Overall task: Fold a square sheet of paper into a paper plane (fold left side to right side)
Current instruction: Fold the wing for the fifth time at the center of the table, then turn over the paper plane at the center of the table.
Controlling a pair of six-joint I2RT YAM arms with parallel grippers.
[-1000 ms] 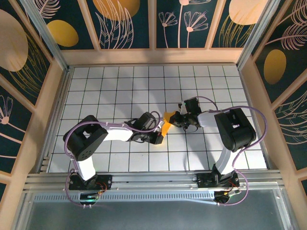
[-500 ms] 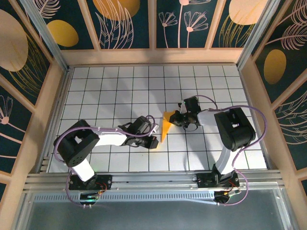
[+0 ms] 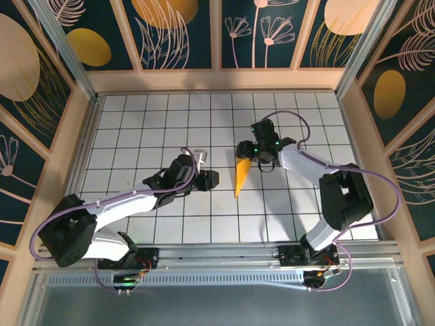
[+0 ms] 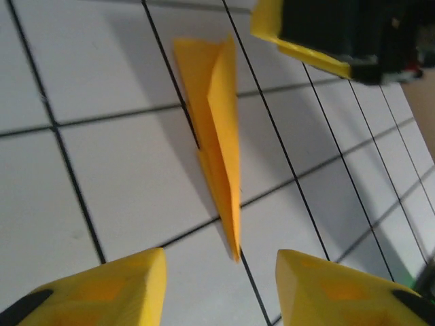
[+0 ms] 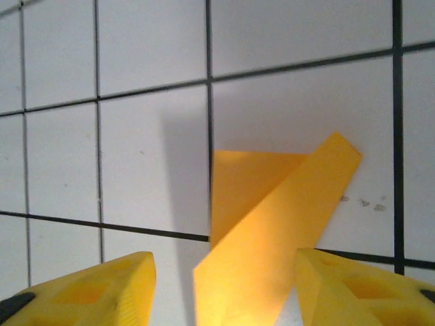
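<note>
The paper plane (image 3: 239, 176) is a narrow orange-yellow dart lying on the white grid table (image 3: 136, 122), wide end far, tip near. My left gripper (image 3: 209, 178) stands open just left of it. In the left wrist view the plane (image 4: 216, 129) points its tip between the left gripper's (image 4: 221, 288) yellow fingers (image 4: 102, 288), touching neither. My right gripper (image 3: 245, 151) is open at the wide end. In the right wrist view a raised flap of the plane (image 5: 272, 217) stands between the spread fingers (image 5: 367, 288) of the right gripper (image 5: 224, 292), with a gap only on the left side.
Wooden walls (image 3: 217, 80) with dark flowered panels close off the table at the back and both sides. An aluminium rail (image 3: 217, 255) with the arm bases runs along the near edge. The right gripper's yellow finger (image 4: 299, 47) shows at the top of the left wrist view.
Both grippers have opened and let go of the paper. The left gripper drew back to the left, the right one moved to the far end, and the plane now lies with a flap raised.
</note>
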